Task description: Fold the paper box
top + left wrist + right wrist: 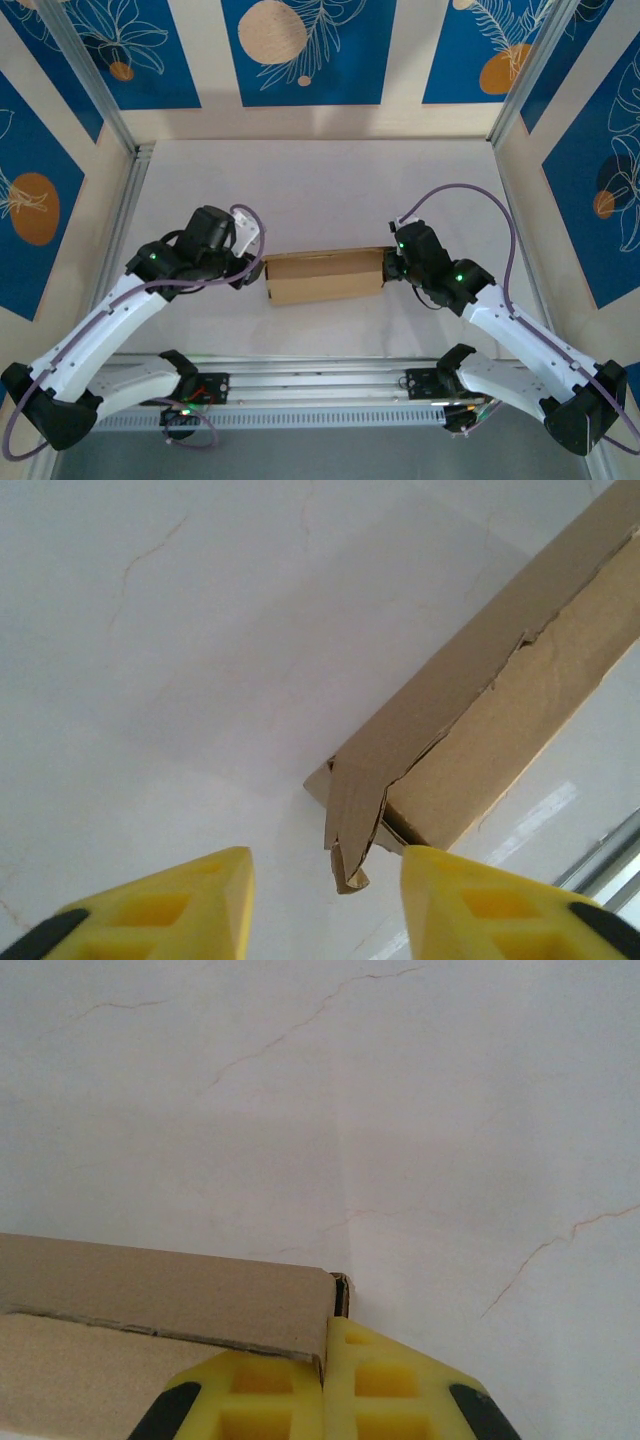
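We see the paper box (325, 276) lying flat near the middle of the white table (330, 190). It is folded into a shallow open shape, with its long side running from 9 to 3 o'clock in the top view.

At its 9 o'clock end sits the left gripper (255, 270). In the left wrist view the box (520, 680) reaches away toward 1 o'clock. A bent, crumpled flap at its near corner hangs down into the gap of the left gripper (325, 900). The yellow fingers (200, 905) stand well apart on either side of that flap and we see neither one touching it, so nothing is gripped.

At the box's 3 o'clock end is the right gripper (388, 268). In the right wrist view its fingers (260, 1395) are pressed together. The corner of the box (150, 1300) meets the right gripper (325, 1370) right at the seam, coming in from 9 o'clock. We cannot tell whether a thin cardboard edge is nipped there.
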### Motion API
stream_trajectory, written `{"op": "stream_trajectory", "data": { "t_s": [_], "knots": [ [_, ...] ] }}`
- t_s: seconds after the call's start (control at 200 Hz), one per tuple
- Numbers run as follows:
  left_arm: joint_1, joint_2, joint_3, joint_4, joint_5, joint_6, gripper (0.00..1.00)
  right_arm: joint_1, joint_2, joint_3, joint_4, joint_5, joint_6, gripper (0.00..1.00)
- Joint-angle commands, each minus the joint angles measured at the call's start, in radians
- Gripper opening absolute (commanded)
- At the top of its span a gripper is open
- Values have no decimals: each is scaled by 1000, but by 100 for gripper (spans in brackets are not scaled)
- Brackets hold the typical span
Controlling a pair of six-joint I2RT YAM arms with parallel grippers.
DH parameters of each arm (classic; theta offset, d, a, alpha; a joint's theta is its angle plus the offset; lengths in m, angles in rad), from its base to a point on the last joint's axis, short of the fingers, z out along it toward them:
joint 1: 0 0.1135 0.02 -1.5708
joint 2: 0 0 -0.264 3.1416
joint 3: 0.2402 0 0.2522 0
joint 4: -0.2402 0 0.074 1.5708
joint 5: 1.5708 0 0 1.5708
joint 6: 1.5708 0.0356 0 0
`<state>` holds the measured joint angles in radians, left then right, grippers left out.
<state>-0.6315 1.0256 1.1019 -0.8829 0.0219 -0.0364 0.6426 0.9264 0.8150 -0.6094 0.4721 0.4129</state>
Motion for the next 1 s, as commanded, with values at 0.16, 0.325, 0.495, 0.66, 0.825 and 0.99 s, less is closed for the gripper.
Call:
{"op": "stream_trajectory", "data": {
  "t_s": [0.16,0.325,0.495,0.66,0.825,0.99],
  "knots": [
    [18,37,-15,6,158,-23,26,8,4,-35,-70,-3,5,0],
    [21,45,-20,11,147,-24,27,8,4,-36,-69,-6,5,0],
    [21,75,-35,32,147,-32,20,8,3,-33,-68,-12,6,0],
    [22,92,-19,59,153,-105,0,9,0,-35,-73,-16,11,0],
    [21,62,-23,126,179,-245,0,9,-1,-35,-72,-17,12,0],
    [21,55,-54,173,172,-364,0,10,0,-36,-70,-22,11,0]
  ]
}}
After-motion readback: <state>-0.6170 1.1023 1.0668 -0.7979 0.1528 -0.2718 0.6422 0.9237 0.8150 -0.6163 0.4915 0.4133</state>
